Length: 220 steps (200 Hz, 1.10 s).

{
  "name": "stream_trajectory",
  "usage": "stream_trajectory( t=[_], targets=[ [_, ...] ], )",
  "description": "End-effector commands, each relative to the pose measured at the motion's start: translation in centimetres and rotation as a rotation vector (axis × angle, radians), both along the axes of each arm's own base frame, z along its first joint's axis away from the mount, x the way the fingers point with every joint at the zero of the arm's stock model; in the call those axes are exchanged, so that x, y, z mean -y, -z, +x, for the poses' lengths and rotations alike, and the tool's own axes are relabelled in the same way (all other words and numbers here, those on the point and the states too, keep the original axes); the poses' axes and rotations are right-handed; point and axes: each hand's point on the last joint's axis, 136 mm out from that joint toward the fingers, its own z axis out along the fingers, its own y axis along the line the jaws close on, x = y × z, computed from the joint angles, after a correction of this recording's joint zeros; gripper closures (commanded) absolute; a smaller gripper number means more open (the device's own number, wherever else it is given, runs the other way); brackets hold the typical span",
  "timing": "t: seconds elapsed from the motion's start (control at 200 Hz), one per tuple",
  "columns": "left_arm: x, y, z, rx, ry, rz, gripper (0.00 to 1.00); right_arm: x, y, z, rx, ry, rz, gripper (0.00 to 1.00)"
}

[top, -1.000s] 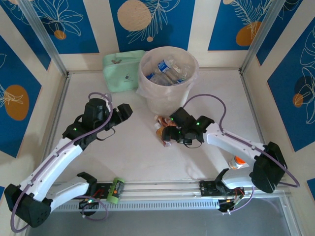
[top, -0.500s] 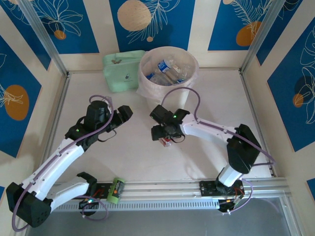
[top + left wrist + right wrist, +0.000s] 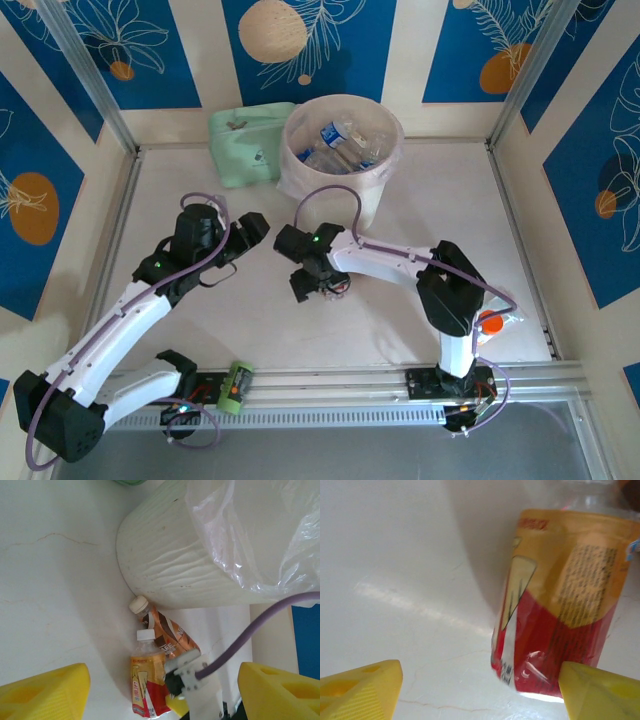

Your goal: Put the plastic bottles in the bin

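1. Done: several clear plastic bottles with blue labels (image 3: pixel 338 145) lie inside the round cream bin lined with a white bag (image 3: pixel 352 205).
2. Left, by my count: four bottles. A red-and-yellow-labelled bottle (image 3: pixel 146 682) and a brown-labelled bottle (image 3: pixel 169 631) lie touching by the bin's foot. An orange-capped bottle (image 3: pixel 490 322) and a green bottle (image 3: pixel 235 385) lie near the arm bases.
3. The right gripper (image 3: pixel 480 685) is spread wide above the red-and-yellow-labelled bottle, gripping nothing.
4. The left gripper (image 3: pixel 255 228) is wide open and empty.

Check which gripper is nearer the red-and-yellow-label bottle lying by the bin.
Right. The right gripper is open right at the red-and-yellow-label bottle, which lies just ahead of its fingers. The left gripper is open too, off to the bottle's left, clearly apart.
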Motion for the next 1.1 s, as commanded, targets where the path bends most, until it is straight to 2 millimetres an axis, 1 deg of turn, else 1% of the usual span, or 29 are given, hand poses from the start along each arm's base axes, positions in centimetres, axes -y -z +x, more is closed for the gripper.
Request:
stream_trajectory(
  t=[0.0, 0.1, 0.245, 0.395, 0.48, 0.595, 0.805, 0.93, 1.005, 1.095],
  targets=[
    [-0.1, 0.5, 0.2, -0.013, -0.004, -0.017, 0.23, 0.8, -0.7, -0.1, 0.004, 0.011, -0.056, 0.18],
    [-0.1, 0.7, 0.3, -0.014, -0.003, -0.018, 0.23, 2.2, -0.3, 0.7, 0.01, 0.09, -0.123, 0.18],
    [-0.2, 0.9, 0.3, -0.018, -0.006, -0.02, 0.23, 3.4, 0.5, 1.5, 0.006, 0.163, -0.204, 0.17],
    [-0.5, 1.0, 0.2, -0.019, -0.011, -0.019, 0.23, 4.5, 1.7, 1.9, -0.049, 0.223, -0.202, 0.17],
    [-0.7, 1.3, 0.1, -0.022, -0.016, -0.018, 0.23, 4.4, 2.5, 1.9, -0.094, 0.229, -0.162, 0.18],
    [-0.8, 1.5, 0.1, -0.026, -0.02, -0.025, 0.23, 3.6, 3.2, 1.8, -0.137, 0.201, -0.121, 0.23],
    [-0.8, 1.6, 0.1, -0.025, -0.023, -0.03, 0.23, 3.2, 3.9, 1.5, -0.165, 0.179, -0.137, 0.23],
    [-0.9, 1.6, 0.1, -0.025, -0.022, -0.031, 0.23, 3.1, 4.1, 1.4, -0.176, 0.171, -0.153, 0.29],
    [-1.0, 1.4, 0.1, -0.022, -0.025, -0.033, 0.23, 3.1, 4.2, 1.4, -0.177, 0.169, -0.163, 0.34],
    [-1.0, 1.3, 0.1, -0.018, -0.027, -0.034, 0.23, 3.0, 3.7, 1.5, -0.153, 0.163, -0.168, 0.42]
  ],
)
